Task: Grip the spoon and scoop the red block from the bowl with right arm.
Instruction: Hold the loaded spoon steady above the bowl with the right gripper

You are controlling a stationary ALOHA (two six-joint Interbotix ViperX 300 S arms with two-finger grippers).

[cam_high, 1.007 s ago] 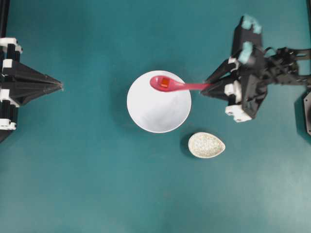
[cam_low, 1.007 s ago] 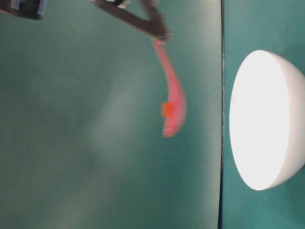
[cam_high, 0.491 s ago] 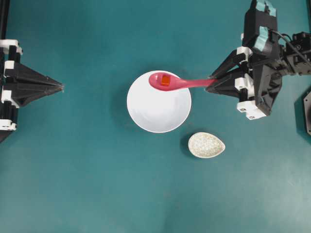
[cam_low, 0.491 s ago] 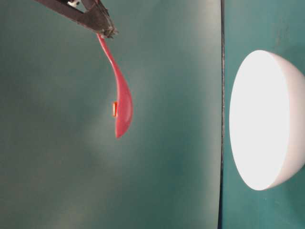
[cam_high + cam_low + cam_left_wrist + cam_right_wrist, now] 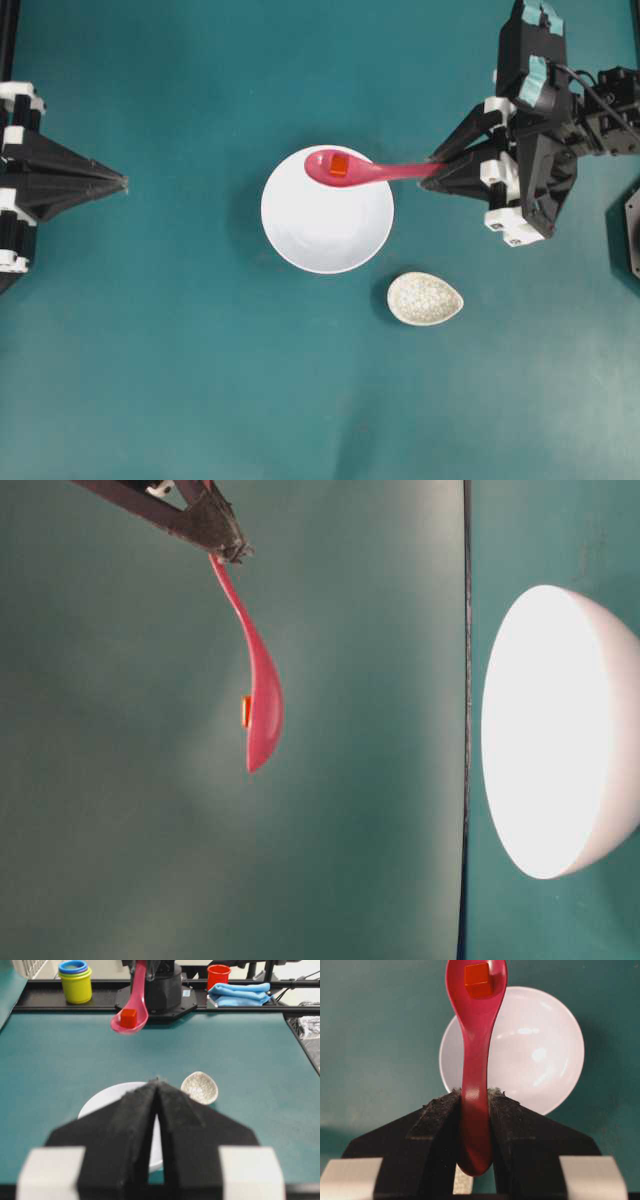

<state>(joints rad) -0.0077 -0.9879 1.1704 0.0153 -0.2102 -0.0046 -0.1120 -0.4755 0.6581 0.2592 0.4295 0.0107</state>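
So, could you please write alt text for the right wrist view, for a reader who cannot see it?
The right gripper is shut on the handle of a glossy magenta spoon, which carries a small red block in its scoop. Behind the spoon, an empty white bowl stands on a teal table.

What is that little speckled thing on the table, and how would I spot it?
Start at the big white bowl mid-table. Just beside it, toward the arm holding the pink spoon, sits a small dish. It alone is beige, speckled and teardrop-shaped.
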